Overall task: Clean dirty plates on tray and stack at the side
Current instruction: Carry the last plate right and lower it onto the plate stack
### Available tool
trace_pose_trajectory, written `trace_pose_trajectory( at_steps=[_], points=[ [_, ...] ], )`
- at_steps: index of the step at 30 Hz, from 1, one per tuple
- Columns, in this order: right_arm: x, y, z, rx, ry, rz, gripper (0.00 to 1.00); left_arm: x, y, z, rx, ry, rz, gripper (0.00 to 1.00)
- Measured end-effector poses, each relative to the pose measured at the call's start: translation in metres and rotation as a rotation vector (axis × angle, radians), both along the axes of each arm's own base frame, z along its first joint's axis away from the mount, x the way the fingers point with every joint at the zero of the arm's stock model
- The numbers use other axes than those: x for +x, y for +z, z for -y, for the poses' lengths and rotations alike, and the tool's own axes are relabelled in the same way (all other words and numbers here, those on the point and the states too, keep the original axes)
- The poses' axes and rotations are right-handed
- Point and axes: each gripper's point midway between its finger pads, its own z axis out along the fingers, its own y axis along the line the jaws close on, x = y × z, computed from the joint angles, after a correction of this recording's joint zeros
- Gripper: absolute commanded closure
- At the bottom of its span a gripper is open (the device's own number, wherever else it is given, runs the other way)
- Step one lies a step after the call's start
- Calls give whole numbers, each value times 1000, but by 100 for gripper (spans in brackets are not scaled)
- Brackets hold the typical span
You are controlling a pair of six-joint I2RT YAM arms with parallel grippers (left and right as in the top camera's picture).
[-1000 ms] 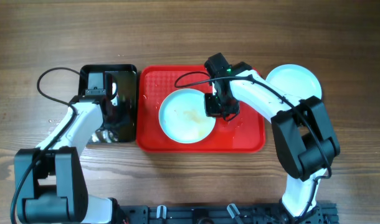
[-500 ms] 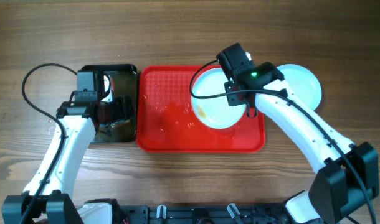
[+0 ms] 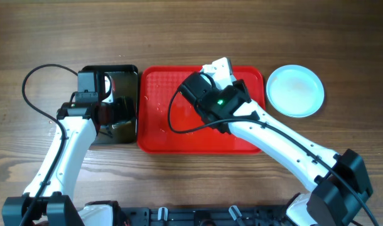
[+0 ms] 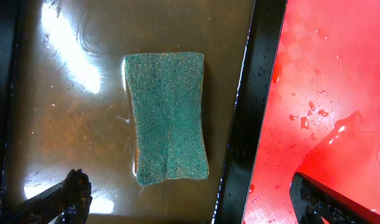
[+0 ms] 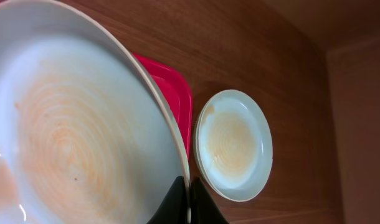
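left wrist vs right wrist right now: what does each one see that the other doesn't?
Only left wrist: a green sponge lying flat in the wet black tray. Only right wrist: a smeared plate pinched at its rim by the right gripper, and a stack of plates on the wooden table. Both: the red tray, wet in the left view, just a corner in the right.
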Motion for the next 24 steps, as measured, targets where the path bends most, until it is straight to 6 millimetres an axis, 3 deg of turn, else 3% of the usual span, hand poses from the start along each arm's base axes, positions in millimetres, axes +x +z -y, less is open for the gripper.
trace_pose_trajectory(
  at_steps=[8, 12, 15, 18, 19, 20, 24],
  points=[
    [8, 2, -3, 78, -49, 60, 96, 0, 0, 0, 0, 0, -1, 0],
    [17, 0, 21, 123, -154, 70, 96, 0, 0, 0, 0, 0, 0, 0],
    [32, -11, 66, 237, -338, 56, 96, 0, 0, 0, 0, 0, 0, 0],
    [44, -30, 140, 440, -594, 6, 96, 0, 0, 0, 0, 0, 0, 0],
    [44, -34, 157, 483, -646, -3, 96, 0, 0, 0, 0, 0, -2, 0],
    [42, -41, 195, 599, -763, -21, 96, -1, 0, 0, 0, 0, -3, 0],
    [30, -48, 241, 730, -881, -48, 96, -1, 0, 0, 0, 0, -3, 0]
  ],
)
